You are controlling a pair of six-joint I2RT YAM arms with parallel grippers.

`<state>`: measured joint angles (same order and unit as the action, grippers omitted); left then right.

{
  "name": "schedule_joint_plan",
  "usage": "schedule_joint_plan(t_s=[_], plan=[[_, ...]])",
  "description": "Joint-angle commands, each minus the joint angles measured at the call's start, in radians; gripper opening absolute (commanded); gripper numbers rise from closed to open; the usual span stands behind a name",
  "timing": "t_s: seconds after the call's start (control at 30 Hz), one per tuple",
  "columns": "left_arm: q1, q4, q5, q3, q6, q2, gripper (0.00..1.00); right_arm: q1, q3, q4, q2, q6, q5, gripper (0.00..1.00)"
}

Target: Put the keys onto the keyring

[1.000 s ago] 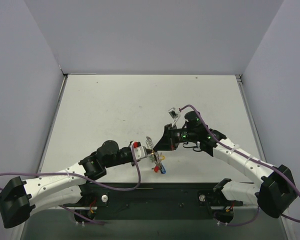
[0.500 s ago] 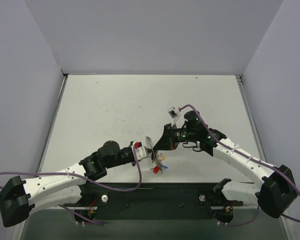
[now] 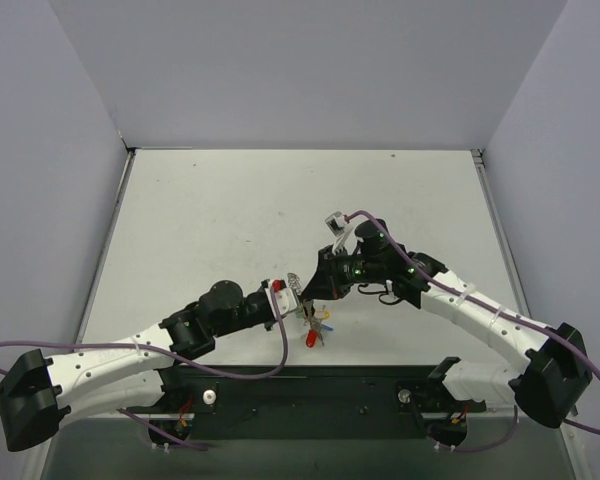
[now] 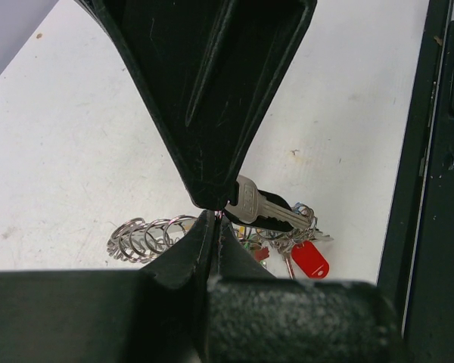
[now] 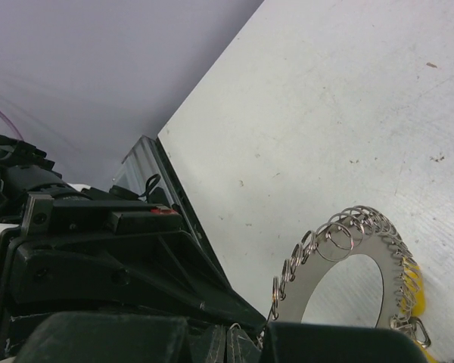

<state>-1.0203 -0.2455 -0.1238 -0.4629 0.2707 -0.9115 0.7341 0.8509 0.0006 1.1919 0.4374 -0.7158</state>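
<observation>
The keyring (image 3: 296, 283) hangs off the table between both arms; it is a flat grey band (image 5: 303, 280) strung with small wire loops (image 4: 147, 236). My left gripper (image 3: 296, 298) is shut, its tips (image 4: 214, 221) pinched at the ring's edge. My right gripper (image 3: 308, 293) is shut too, tip to tip with the left one (image 4: 212, 198), and a silver key (image 4: 261, 206) sticks out beside it. The other keys (image 3: 315, 325) dangle below in a bunch, with a red tag (image 4: 310, 259) and a yellow head (image 5: 412, 283). What sits between the right fingers (image 5: 238, 340) is mostly hidden.
The black base rail (image 3: 310, 385) runs along the near table edge just below the dangling keys (image 4: 431, 189). Purple cables loop from both arms. Grey walls close in the white table (image 3: 230, 210) on three sides.
The right arm has shifted left and slightly away, its wrist turning. The left gripper edged right with the ring, and the dangling keys swung a little.
</observation>
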Motion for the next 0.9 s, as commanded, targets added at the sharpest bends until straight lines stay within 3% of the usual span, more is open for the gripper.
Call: schedule_joint_plan(t_s=[0.0, 0.1, 0.17, 0.2, 0.3, 0.4, 0.5, 0.87], plan=[[0.005, -0.098, 0.101, -0.052, -0.022, 0.003, 0.00, 0.066, 0.085, -0.076, 0.011, -0.023, -0.047, 0.00], [0.005, -0.110, 0.116, -0.052, -0.028, 0.002, 0.00, 0.085, 0.103, -0.103, 0.015, -0.046, -0.016, 0.00], [0.005, -0.121, 0.116, -0.049, -0.030, 0.003, 0.00, 0.099, 0.120, -0.128, 0.017, -0.064, 0.010, 0.08], [0.005, -0.121, 0.116, -0.049, -0.031, 0.003, 0.00, 0.103, 0.126, -0.151, 0.015, -0.072, 0.033, 0.18], [0.005, -0.132, 0.150, -0.048, -0.034, 0.003, 0.00, 0.120, 0.140, -0.183, 0.012, -0.097, 0.070, 0.34], [0.006, -0.150, 0.156, -0.043, -0.039, 0.000, 0.00, 0.136, 0.143, -0.197, -0.006, -0.115, 0.108, 0.44], [0.005, -0.172, 0.159, -0.037, -0.045, -0.004, 0.00, 0.157, 0.154, -0.223, -0.014, -0.135, 0.130, 0.49], [0.005, -0.270, 0.145, 0.020, -0.050, 0.003, 0.00, 0.185, 0.155, -0.258, -0.052, -0.184, 0.194, 0.51]])
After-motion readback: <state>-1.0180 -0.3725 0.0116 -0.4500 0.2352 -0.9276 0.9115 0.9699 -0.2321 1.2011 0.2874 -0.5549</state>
